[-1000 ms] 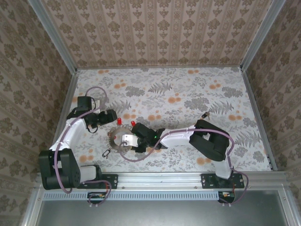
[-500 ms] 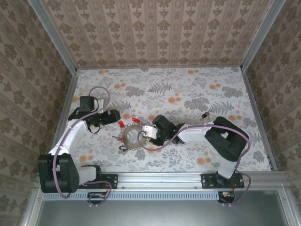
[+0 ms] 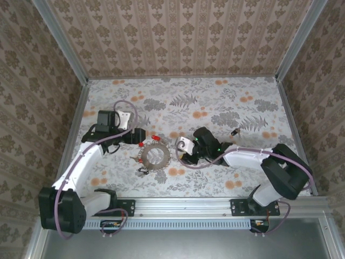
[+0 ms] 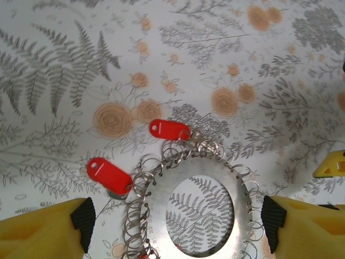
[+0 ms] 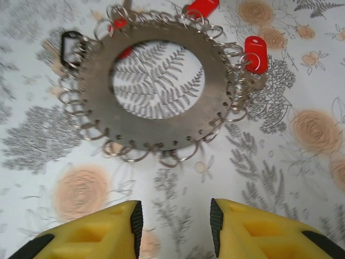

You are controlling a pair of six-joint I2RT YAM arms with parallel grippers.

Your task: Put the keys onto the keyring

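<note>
Keyring point(image 5: 156, 131) lies flat on the floral table point(image 3: 215, 102), its rim fringed with small rings point(image 5: 70, 97) and two red key tags on the far side. Left gripper point(image 4: 177, 226) hangs over it, jaws spread wide. Right gripper point(image 5: 173, 224) sits just beside it, jaws apart. The ring's edge probably needs pinning with one gripper before any threading.

Light falls evenly from above in my overhead view: the table point(image 3: 242, 108) is bright, and the arms drop only short, soft shadows. The left wrist picture is crisp at centre, where the keyring point(image 4: 200, 168) shines pale, but the print bows toward the corners. On the right wrist the keyring looks dull grey, and the near foreground is out of focus — but not the yellow fingers point(image 5: 97, 232) of my right gripper point(image 5: 175, 229)
</note>
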